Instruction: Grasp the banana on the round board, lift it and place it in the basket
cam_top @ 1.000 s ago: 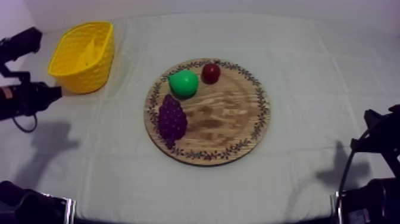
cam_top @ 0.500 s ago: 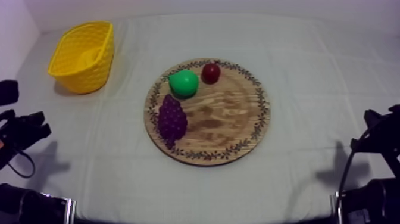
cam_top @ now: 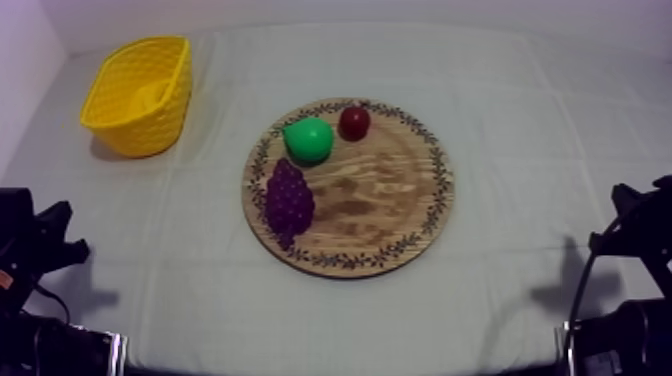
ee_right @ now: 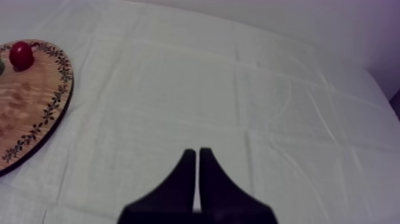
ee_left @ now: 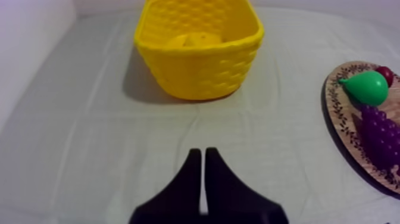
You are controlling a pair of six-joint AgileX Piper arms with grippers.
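The banana (cam_top: 150,94) lies inside the yellow basket (cam_top: 148,132) at the table's far left. From the left wrist view, the banana (ee_left: 194,40) shows over the rim of the basket (ee_left: 202,74). My left gripper (ee_left: 202,156) is shut on nothing, a narrow wedge over bare cloth short of the basket. The left arm (cam_top: 45,245) sits low at the left edge. The round wooden board (cam_top: 385,190) holds a green pear (cam_top: 308,139), a small red fruit (cam_top: 354,122) and purple grapes (cam_top: 289,198). My right gripper (ee_right: 197,156) is shut with nothing in it, over cloth to the right of the board (ee_right: 27,116).
The right arm (cam_top: 635,230) rests low at the right edge. In the left wrist view the pear (ee_left: 369,87) and grapes (ee_left: 381,128) lie on the board's near side. The red fruit (ee_right: 21,55) shows in the right wrist view. Bare cloth surrounds the board.
My left arm has drawn back from beside the basket, down toward the table's front left edge. The right arm and the fruit have not moved.
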